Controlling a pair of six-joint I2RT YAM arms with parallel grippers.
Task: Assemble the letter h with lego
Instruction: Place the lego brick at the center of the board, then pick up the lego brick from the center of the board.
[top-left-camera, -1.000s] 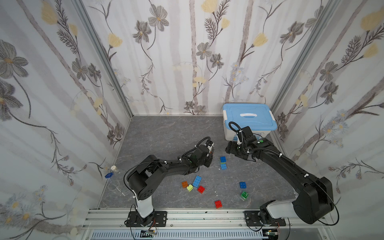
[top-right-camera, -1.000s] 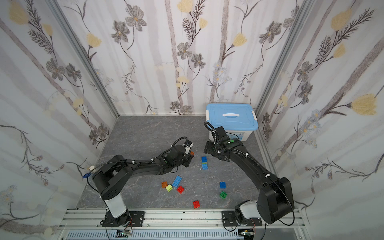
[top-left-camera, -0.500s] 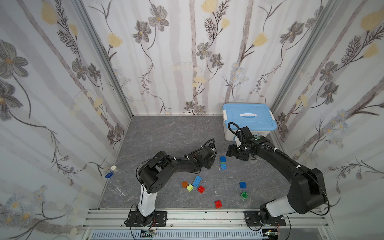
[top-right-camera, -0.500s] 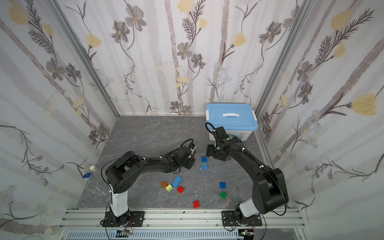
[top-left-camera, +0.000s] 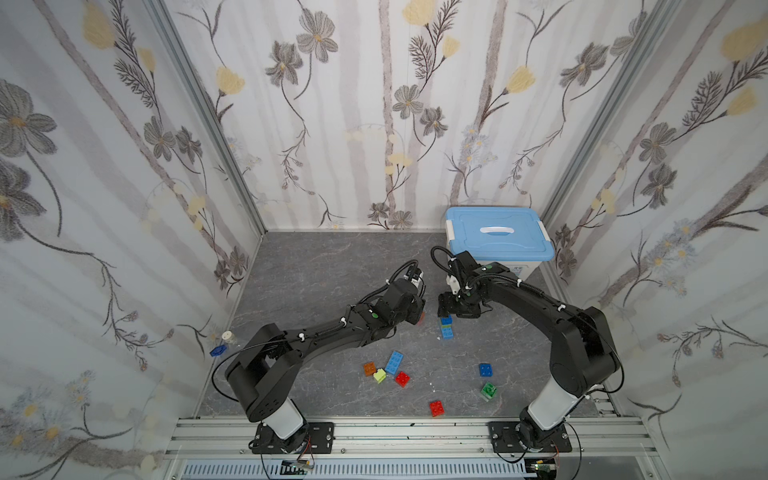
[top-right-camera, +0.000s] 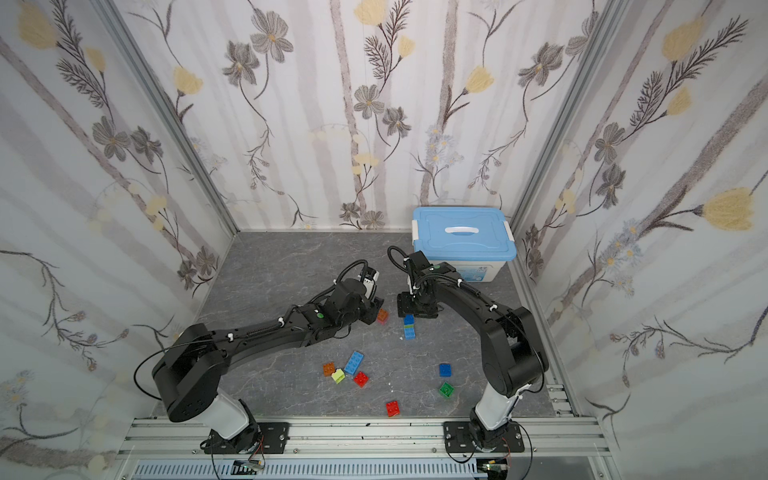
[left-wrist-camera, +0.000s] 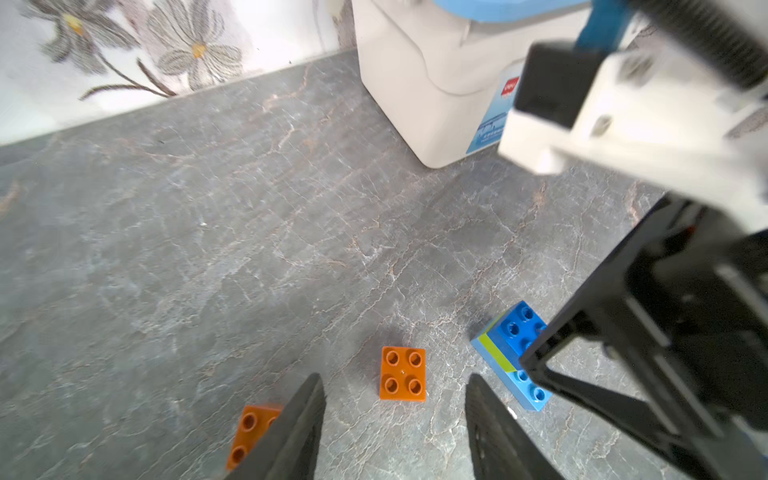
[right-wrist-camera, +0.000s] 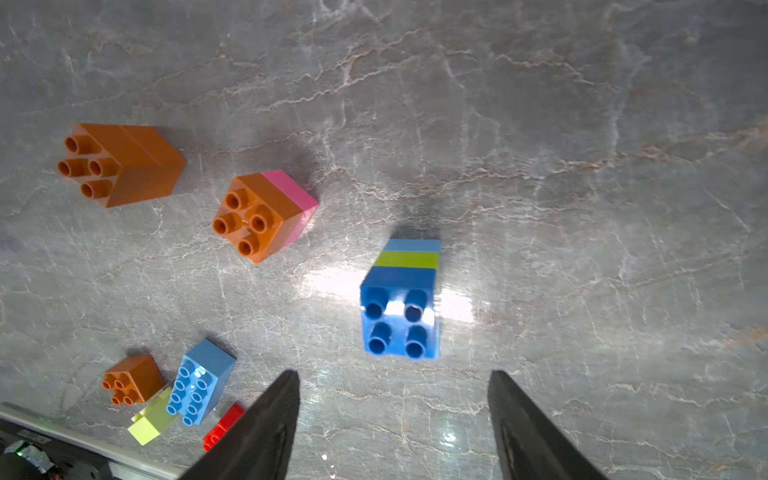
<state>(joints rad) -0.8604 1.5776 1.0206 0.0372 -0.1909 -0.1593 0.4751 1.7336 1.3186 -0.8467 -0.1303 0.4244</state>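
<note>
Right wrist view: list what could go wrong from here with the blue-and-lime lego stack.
1. The open right gripper sits close to the stack of dark-blue, lime and light-blue lego bricks. An off-centre finger could shove or topple it.
2. The open left gripper is right beside it, at the orange-on-pink brick pair. The two grippers might collide.

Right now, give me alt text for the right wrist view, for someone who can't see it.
The right gripper, open and empty, hangs over a grey marbled table close to a blue-lime-light-blue brick stack. Nearby stand an orange-on-pink stack and an orange block, with a cluster of loose bricks farther off.
</note>
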